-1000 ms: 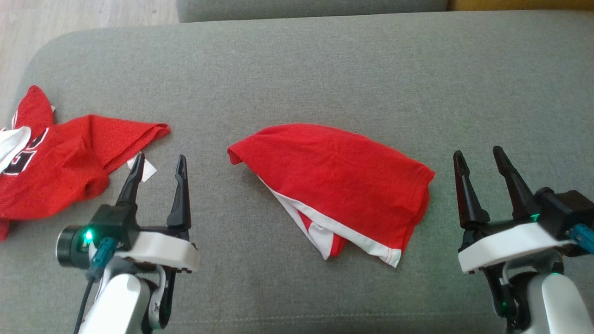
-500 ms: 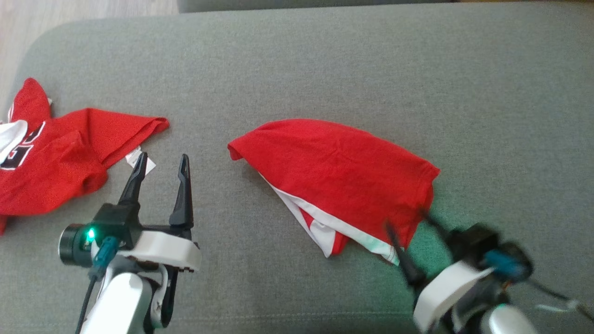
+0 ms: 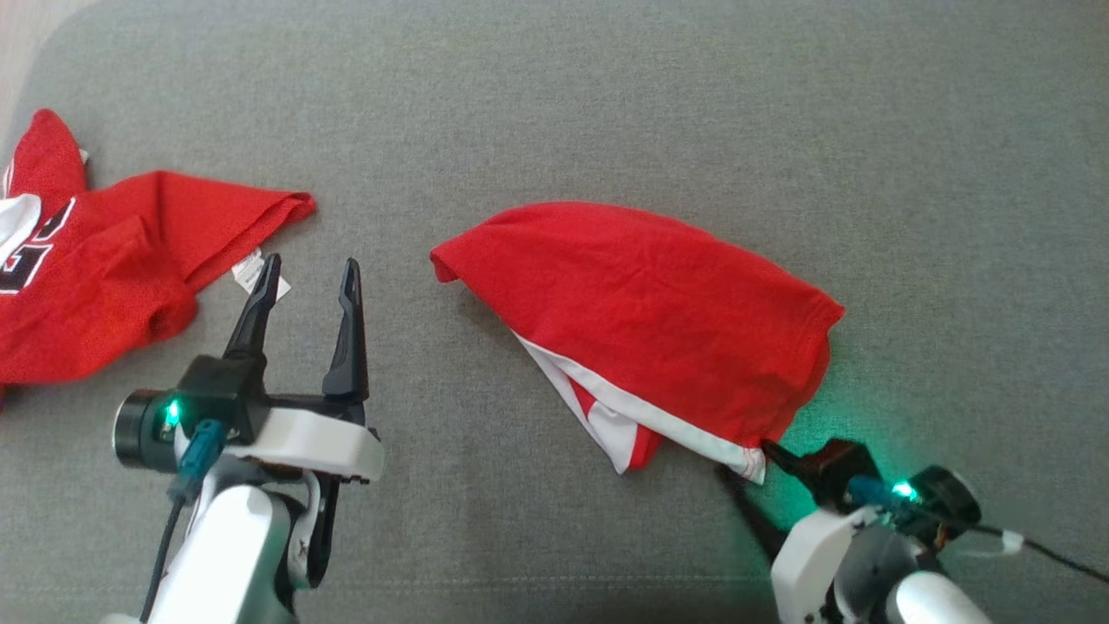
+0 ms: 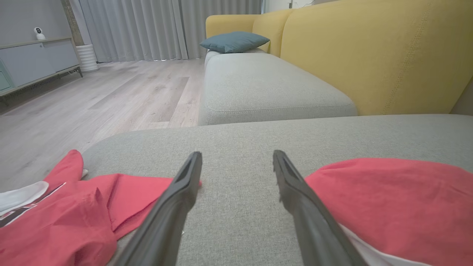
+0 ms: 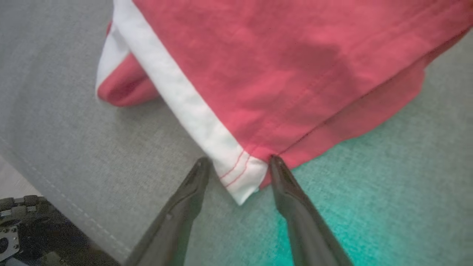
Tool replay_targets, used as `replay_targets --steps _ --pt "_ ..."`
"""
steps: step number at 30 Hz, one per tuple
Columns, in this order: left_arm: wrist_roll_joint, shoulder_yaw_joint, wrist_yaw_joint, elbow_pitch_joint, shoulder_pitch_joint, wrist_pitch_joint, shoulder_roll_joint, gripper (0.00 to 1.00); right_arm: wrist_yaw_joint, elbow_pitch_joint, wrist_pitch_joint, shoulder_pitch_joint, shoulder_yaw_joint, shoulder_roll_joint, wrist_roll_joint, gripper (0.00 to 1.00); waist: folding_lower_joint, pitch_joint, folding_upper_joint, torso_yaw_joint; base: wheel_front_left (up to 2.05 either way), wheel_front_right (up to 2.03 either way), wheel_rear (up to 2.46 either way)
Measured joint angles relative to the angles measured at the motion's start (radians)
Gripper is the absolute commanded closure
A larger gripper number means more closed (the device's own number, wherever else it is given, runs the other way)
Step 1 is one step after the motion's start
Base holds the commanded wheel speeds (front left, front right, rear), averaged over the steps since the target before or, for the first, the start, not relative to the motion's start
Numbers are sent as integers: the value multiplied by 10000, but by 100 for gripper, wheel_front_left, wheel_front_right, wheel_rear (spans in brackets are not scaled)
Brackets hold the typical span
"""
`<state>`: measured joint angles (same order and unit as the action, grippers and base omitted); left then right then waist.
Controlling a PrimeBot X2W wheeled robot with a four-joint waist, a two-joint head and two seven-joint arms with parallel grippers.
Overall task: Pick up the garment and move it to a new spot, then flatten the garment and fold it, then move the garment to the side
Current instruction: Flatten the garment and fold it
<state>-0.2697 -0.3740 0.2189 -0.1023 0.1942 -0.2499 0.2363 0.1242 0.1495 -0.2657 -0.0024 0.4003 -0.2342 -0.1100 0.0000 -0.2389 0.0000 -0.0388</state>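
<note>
the right gripper (image 5: 239, 160) has dropped to the near corner of the red garment (image 3: 641, 303), mid sofa cushion (image 3: 606, 104). its fingers (image 5: 184, 207) stand apart around the white hem (image 5: 240, 177), ready to pinch for the pick-up. the left gripper (image 3: 312, 260) waits, fingers apart.

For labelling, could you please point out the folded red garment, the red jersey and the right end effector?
folded red garment (image 3: 641, 303), head view, top layer's centre
red jersey (image 3: 113, 295), head view, red body
right end effector (image 5: 239, 159), right wrist view, between fingertips
</note>
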Motion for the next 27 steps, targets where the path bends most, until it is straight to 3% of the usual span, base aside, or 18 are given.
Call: replay_targets --steps 2,7,17,27 --pt "40 10 -2 0 9 0 -15 0 0 92 -2 -151 -113 13 31 100 0 -48 0 -13 0 0 0" --pt "44 36 -40 0 23 0 -92 0 0 -123 330 -274 -316 36 -318 100 0 -76 0 -12 0 0 0" --pt "134 52 -182 -27 27 0 -182 0 0 -2368 443 -663 -1519 -10 -1047 100 0 -74 0 160 0 0 0" --pt "221 25 -341 -92 307 0 -291 0 0 -2418 98 -1697 -2844 146 -1365 100 0 -397 0 -4 0 0 0"
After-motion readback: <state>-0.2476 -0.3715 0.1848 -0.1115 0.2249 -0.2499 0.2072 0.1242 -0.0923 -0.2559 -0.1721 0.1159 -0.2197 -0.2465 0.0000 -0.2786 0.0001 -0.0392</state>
